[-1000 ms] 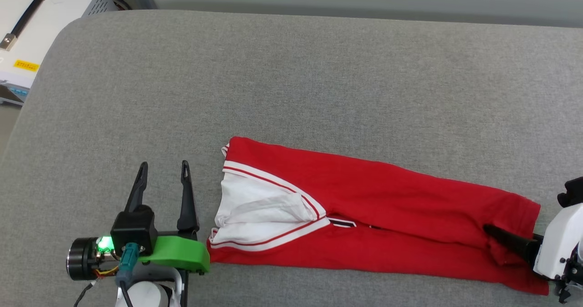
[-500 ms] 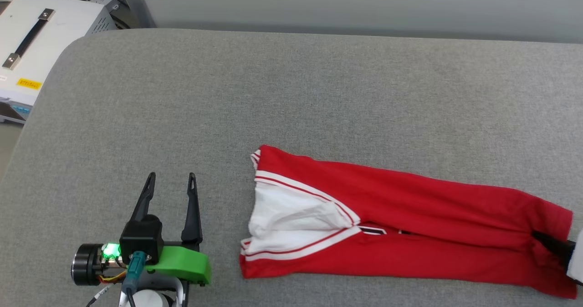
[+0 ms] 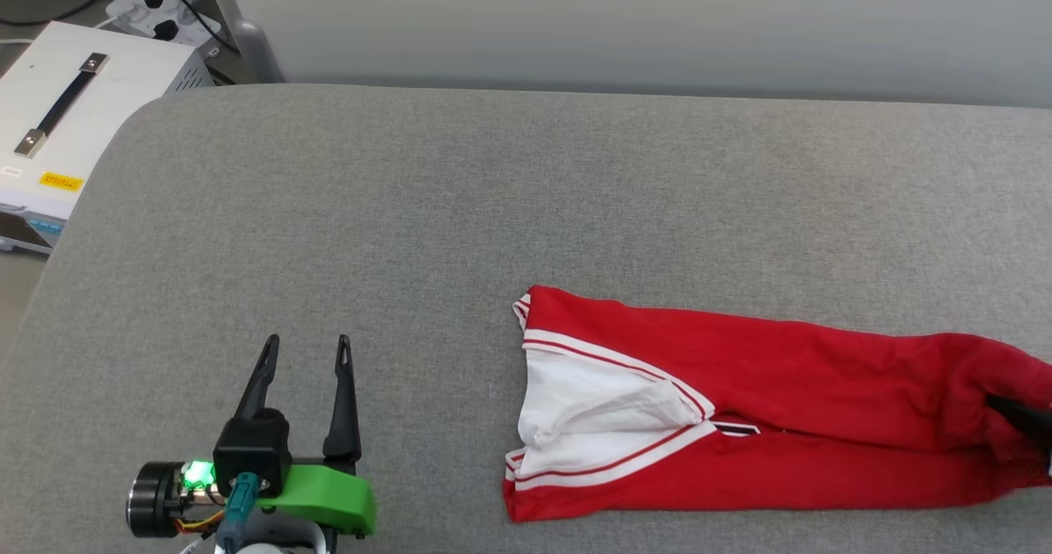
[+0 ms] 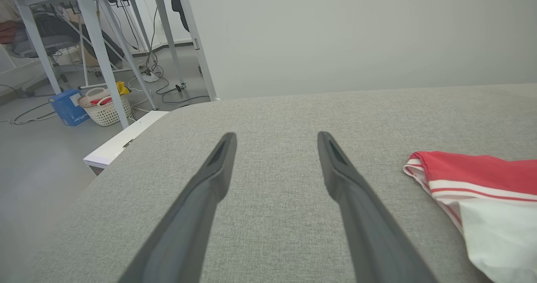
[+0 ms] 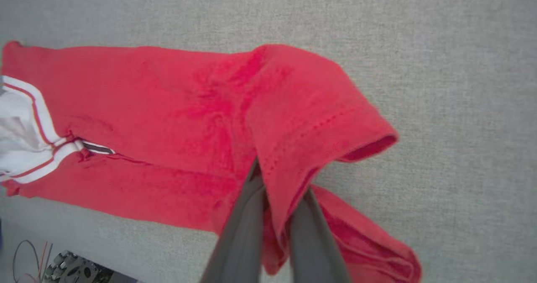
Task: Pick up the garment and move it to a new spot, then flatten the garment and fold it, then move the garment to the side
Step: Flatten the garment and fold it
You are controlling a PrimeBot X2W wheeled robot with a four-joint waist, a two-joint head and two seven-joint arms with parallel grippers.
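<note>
Stretching across the near right part of the grey fabric-covered padded surface [image 3: 411, 209], the red jersey garment [image 3: 740, 422] with a white short sleeve and red-and-white striped trim lies folded lengthwise into a long band. Its sleeve end points toward the robot's left. There the white sleeve [image 3: 592, 406] lies rumpled on top between two striped bands, and a sliver of black, white-outlined lettering [image 3: 735, 429] peeks out at the fold just beside it. The band's other end runs to the right edge of the head view, where the dark-fingered right gripper [image 3: 998, 406] meets the cloth.

In the right wrist view, the right gripper [image 5: 275, 207] has its two fingers drawn together on the hemmed end of the garment [image 5: 168, 106]. A flap of red cloth is pinched between them and bunched up off the surface, draping over the fingertips. The rest of the band lies flat on the grey, and a lower layer of the hem trails to the right of the fingers.

The left gripper [image 3: 306, 342], on a green plastic mount with a lit green lamp at its base, sits at the lower left of the head view, well apart from the garment. Its long dark fingers are spread wide. In the left wrist view, grey surface shows between the fingers of the left gripper [image 4: 277, 137], and the garment's striped corner [image 4: 474, 178] lies off to the right.

A white box with a black handle [image 3: 74, 102] stands beyond the surface's far left corner, and a pale wall [image 3: 616, 20] runs behind.
</note>
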